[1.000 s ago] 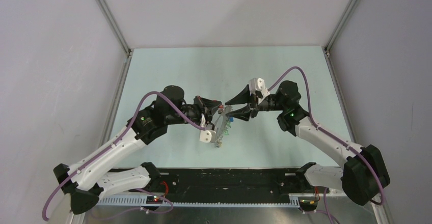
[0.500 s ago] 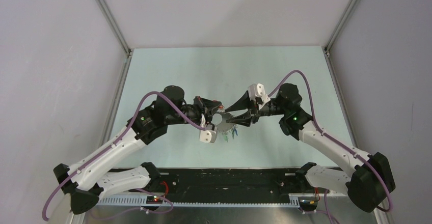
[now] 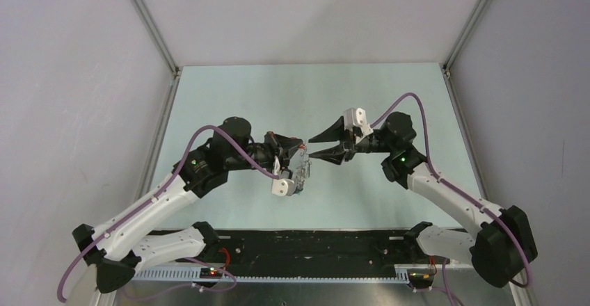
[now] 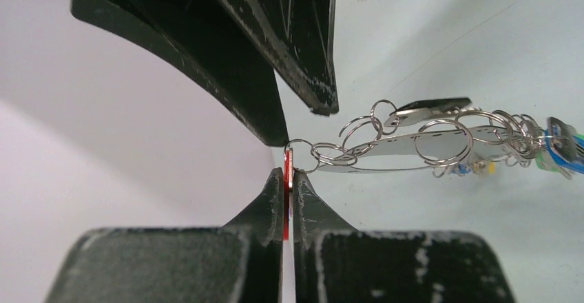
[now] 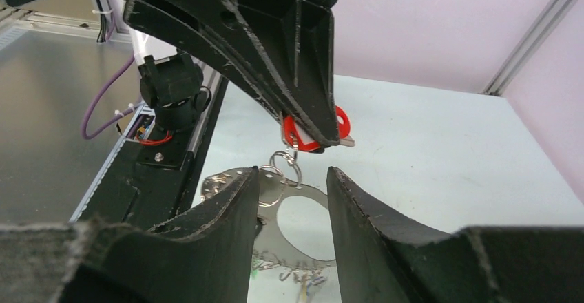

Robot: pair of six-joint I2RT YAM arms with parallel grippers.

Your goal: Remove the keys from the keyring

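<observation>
My left gripper [image 3: 299,144] is shut on a red-headed key [image 4: 288,160], pinched edge-on between its fingers. From that key a chain of small split rings carries the keyring [image 4: 413,148], a flat grey metal hoop that hangs below the gripper [image 3: 300,175], above the table. More keys [image 4: 561,151] with blue, green and yellow heads dangle at its far end. My right gripper [image 3: 310,147] is open and empty, facing the left one just to its right. In the right wrist view its jaws stand apart, either side of the keyring [image 5: 311,191], not touching it, with the red key [image 5: 313,131] above.
A pale green table top [image 3: 389,90] lies under both arms. A black rail [image 3: 306,245] runs along the near edge. Grey walls and metal frame posts [image 3: 149,24] close in the left, right and back sides.
The right gripper has moved only slightly and is still beside the keyring. The keyring, spread out between the grippers half a second ago, now hangs down from the left gripper alone.
</observation>
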